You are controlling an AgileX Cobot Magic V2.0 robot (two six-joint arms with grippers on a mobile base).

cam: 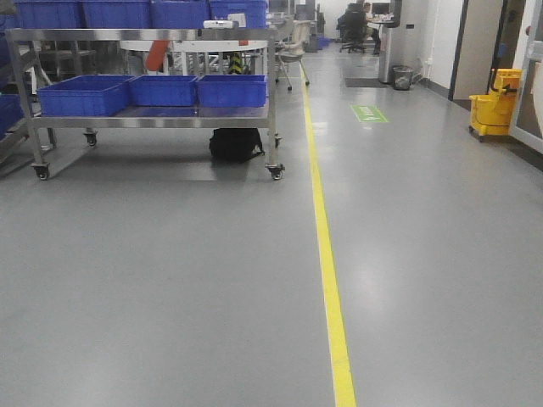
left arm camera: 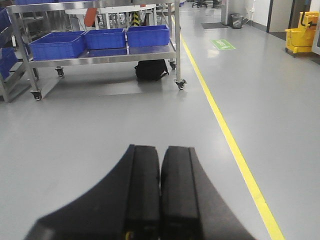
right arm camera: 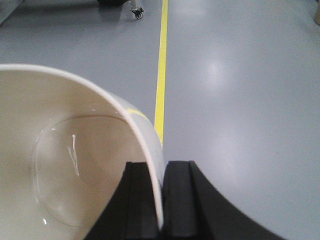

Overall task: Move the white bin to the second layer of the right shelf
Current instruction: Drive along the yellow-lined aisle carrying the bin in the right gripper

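Observation:
The white bin [right arm camera: 60,165] fills the lower left of the right wrist view, glossy cream inside and empty. My right gripper [right arm camera: 161,167] is shut on its rim, one black finger inside the wall and one outside, holding it above the grey floor. In the left wrist view my left gripper [left arm camera: 160,152] is shut with nothing between its black fingers [left arm camera: 142,185], pointing out over the floor. The right shelf second layer is out of view. Neither gripper shows in the front view.
A wheeled steel cart [cam: 153,121] stands ahead on the left with three blue crates [cam: 83,95] on its lower level and a black bag [cam: 235,144] beneath. A yellow floor line [cam: 327,271] runs forward. A yellow mop bucket [cam: 496,106] stands far right.

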